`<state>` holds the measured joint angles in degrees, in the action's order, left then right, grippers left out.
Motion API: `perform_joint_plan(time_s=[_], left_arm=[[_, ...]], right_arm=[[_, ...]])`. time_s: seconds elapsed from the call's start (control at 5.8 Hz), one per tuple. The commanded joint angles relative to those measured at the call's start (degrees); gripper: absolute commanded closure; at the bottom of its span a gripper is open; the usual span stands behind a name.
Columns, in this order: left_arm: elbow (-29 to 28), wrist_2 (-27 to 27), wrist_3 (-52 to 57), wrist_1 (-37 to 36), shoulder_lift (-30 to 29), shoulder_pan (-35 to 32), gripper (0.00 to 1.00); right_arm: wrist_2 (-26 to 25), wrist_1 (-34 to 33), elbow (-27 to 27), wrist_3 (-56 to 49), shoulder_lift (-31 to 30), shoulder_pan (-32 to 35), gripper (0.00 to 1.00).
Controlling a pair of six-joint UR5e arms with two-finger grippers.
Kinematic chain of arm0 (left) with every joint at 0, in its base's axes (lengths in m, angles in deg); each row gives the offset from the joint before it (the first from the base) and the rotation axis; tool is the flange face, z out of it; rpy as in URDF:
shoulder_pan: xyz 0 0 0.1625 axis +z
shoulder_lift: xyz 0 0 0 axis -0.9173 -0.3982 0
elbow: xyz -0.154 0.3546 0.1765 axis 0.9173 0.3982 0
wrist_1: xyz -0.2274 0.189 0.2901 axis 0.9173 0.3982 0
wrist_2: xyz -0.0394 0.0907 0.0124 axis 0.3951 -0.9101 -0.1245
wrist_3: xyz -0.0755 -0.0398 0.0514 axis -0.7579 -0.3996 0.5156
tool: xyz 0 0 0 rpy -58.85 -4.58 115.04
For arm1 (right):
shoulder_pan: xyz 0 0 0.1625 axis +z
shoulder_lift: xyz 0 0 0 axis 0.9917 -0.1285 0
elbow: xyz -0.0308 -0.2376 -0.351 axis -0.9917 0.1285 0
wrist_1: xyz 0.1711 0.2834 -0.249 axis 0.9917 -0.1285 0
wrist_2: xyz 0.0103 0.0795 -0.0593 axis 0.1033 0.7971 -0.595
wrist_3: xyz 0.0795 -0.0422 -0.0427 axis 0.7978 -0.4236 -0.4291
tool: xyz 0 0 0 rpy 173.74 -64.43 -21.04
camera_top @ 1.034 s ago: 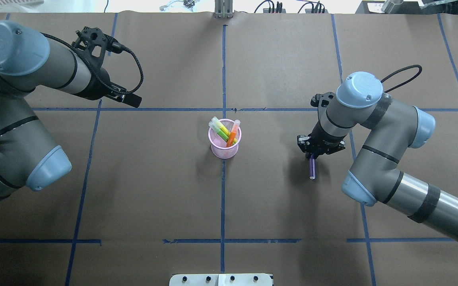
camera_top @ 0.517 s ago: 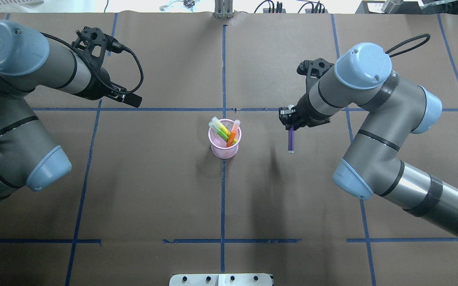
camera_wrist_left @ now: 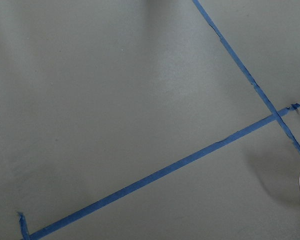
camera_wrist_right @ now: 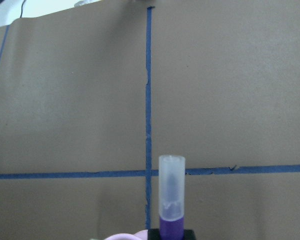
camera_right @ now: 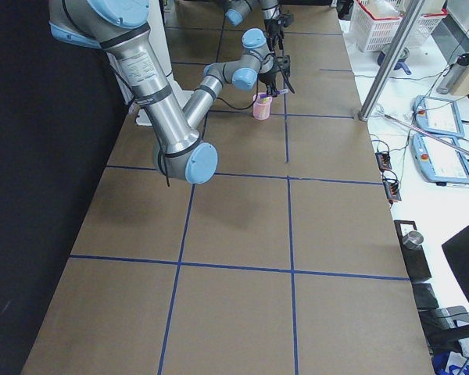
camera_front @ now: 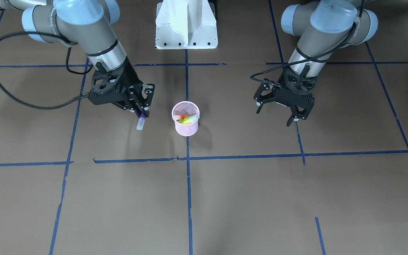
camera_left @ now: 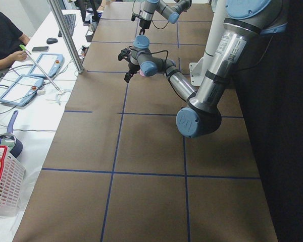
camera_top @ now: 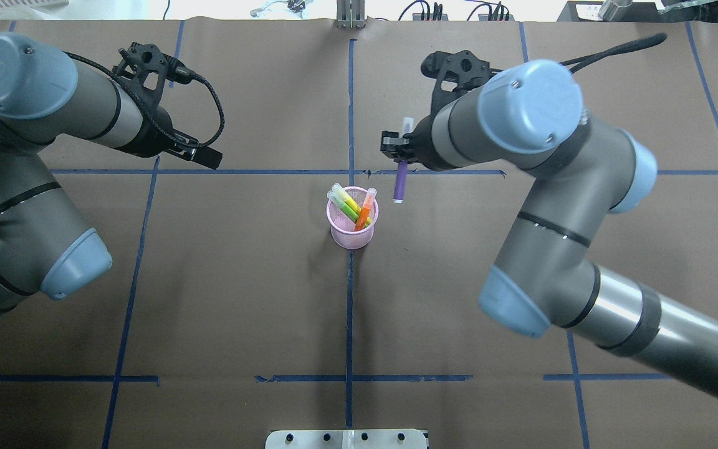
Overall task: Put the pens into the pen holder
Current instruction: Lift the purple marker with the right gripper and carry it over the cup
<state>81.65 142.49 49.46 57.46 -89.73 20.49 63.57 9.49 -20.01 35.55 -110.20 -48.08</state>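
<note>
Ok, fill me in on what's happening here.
The robot is collecting pens into a cup. Its right hand grips a purple pen and holds it in the air just beside the pink pen holder, not yet over the opening. An orange pen, a yellow pen and a green pen already stand inside. The left hand hovers open and empty on the holder's other side. The purple pen looks like the last one to go in.
</note>
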Motion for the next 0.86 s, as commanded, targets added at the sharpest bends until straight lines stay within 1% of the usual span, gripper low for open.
perform_joint_plan(time_s=[0.0, 0.17, 0.34, 0.52, 0.69], left_arm=[[-0.2, 0.0, 0.0, -0.1, 0.8, -0.2, 0.01], [-0.3, 0.1, 0.3, -0.1, 1.6, -0.8, 0.01], [-0.4, 0.1, 0.3, -0.1, 1.5, -1.0, 0.01], [-0.3, 0.1, 0.3, -0.1, 1.5, -1.0, 0.01], [-0.4, 0.1, 0.2, 0.1, 1.5, -1.0, 0.01]], right_arm=[[-13.9, 1.8, 0.1, 3.5, 1.2, -6.6, 1.0], [-26.9, 5.1, 0.8, 4.6, 0.8, -13.0, 1.0], [-33.2, 5.1, 1.0, 4.7, 0.6, -15.0, 1.0], [-40.0, 5.4, 3.4, 4.7, 0.8, -17.1, 1.0], [-42.0, 7.3, 4.2, 4.8, 0.7, -18.0, 1.0]])
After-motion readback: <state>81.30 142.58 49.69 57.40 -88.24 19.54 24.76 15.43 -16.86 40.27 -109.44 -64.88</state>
